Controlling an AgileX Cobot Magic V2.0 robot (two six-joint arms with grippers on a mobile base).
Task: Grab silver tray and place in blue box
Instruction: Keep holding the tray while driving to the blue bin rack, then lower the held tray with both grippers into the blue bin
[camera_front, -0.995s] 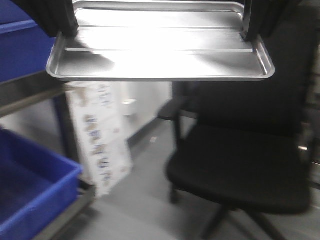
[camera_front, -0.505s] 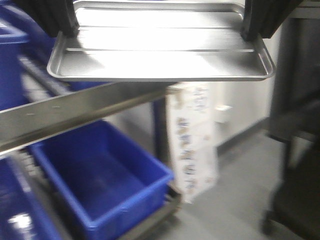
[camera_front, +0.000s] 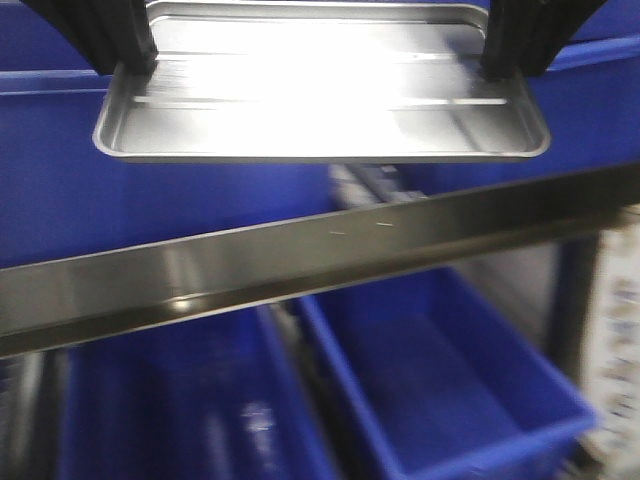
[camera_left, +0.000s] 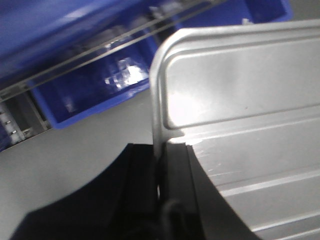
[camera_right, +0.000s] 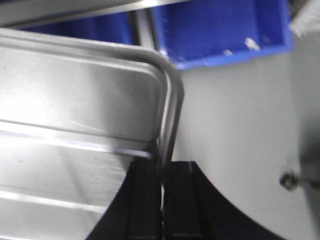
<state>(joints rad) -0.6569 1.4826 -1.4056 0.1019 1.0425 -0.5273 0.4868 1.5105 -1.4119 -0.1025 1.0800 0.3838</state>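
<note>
The silver tray (camera_front: 320, 110) hangs level at the top of the front view, shiny, with two long ridges in its floor. My left gripper (camera_front: 128, 62) is shut on its left rim and my right gripper (camera_front: 505, 62) on its right rim. The left wrist view shows black pads (camera_left: 145, 170) pinching the tray's edge (camera_left: 156, 110); the right wrist view shows pads (camera_right: 180, 190) clamped on the rim (camera_right: 167, 120). An open blue box (camera_front: 450, 390) sits on the rack's lower shelf, below and beyond the tray. It shows again in the wrist views (camera_left: 95, 90) (camera_right: 220, 30).
A steel shelf rail (camera_front: 300, 250) slants across the front view under the tray. A second blue crate (camera_front: 150, 420) sits lower left, and more blue crates (camera_front: 150, 200) stand on the upper shelf behind the tray. Grey floor (camera_left: 75, 145) lies below. Part of a printed carton (camera_front: 620, 330) shows at the right edge.
The whole view has swung left: the black chair and the printed carton slid out to the right, and the rack with blue boxes now fills the view. Both grippers still hold the tray.
</note>
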